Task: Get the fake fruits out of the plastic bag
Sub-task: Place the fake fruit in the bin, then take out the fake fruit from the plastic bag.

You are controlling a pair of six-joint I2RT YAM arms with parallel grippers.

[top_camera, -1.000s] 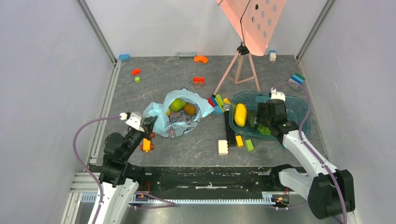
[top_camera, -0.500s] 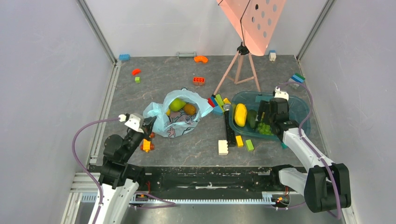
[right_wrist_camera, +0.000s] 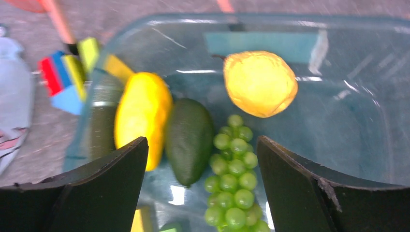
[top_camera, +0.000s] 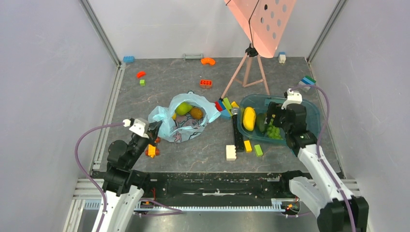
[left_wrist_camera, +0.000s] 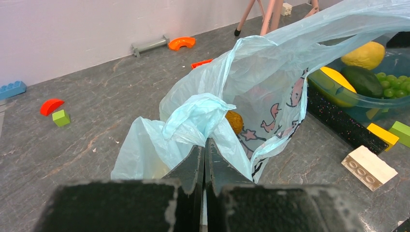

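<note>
Teal tub (top_camera: 312, 110), white brick (top_camera: 231, 152), pink perforated board (top_camera: 261, 21)

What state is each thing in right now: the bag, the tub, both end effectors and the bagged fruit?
plastic bag: mouth open, one edge pinched.
left end effector: shut on the plastic bag's edge.
right end effector: open, empty, over the teal tub.
teal tub: uncovered, holding green grapes and an avocado.
green pear: inside the bag.
orange: inside the bag.

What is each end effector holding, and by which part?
Left end effector: shut on the plastic bag, pinching a bunched fold at its rim. Right end effector: open, holding nothing.
</note>
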